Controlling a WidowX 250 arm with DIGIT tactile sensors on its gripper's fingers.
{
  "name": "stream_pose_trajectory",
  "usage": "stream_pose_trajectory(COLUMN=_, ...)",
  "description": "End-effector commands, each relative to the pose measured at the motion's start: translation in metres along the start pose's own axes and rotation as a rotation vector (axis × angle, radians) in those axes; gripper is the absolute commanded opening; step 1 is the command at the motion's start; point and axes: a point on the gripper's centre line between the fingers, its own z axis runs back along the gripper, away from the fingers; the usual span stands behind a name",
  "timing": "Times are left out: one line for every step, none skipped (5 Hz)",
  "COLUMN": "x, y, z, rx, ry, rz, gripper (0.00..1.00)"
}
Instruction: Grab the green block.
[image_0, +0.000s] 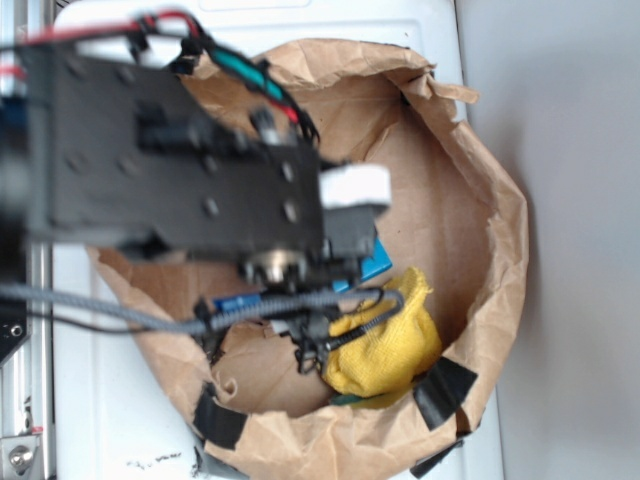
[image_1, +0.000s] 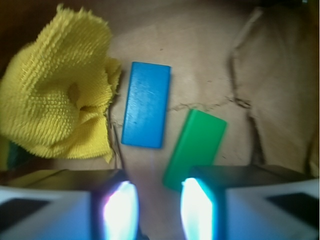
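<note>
In the wrist view the green block lies flat on the brown paper, slanted, just ahead and right of centre. My gripper is open and holds nothing. Its right finger covers the block's near end, and the left finger stands over bare paper. A blue slab lies just left of the green block and apart from it. In the exterior view my black arm hides the green block.
A crumpled yellow cloth lies left of the blue slab and shows beside the arm. Everything sits inside a brown paper bag with rolled walls, taped at the near rim, on a white surface.
</note>
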Motion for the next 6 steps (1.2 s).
stream_pose_trajectory(x=0.007, y=0.022, z=0.001, rx=0.009, ry=-0.047, rz=-0.026, gripper=1.00)
stream_pose_trajectory(x=0.008, y=0.022, z=-0.011, rx=0.014, ry=-0.028, rz=-0.027, gripper=1.00)
stream_pose_trajectory(x=0.007, y=0.018, z=-0.022, rx=-0.003, ry=-0.030, rz=-0.030, gripper=1.00)
stream_pose_trajectory(x=0.012, y=0.018, z=-0.039, rx=0.003, ry=-0.032, rz=-0.034, gripper=1.00)
stream_pose_trajectory(x=0.011, y=0.021, z=-0.038, rx=-0.021, ry=-0.057, rz=-0.036, gripper=1.00)
stream_pose_trajectory(x=0.012, y=0.024, z=-0.036, rx=-0.058, ry=-0.047, rz=-0.032, gripper=1.00)
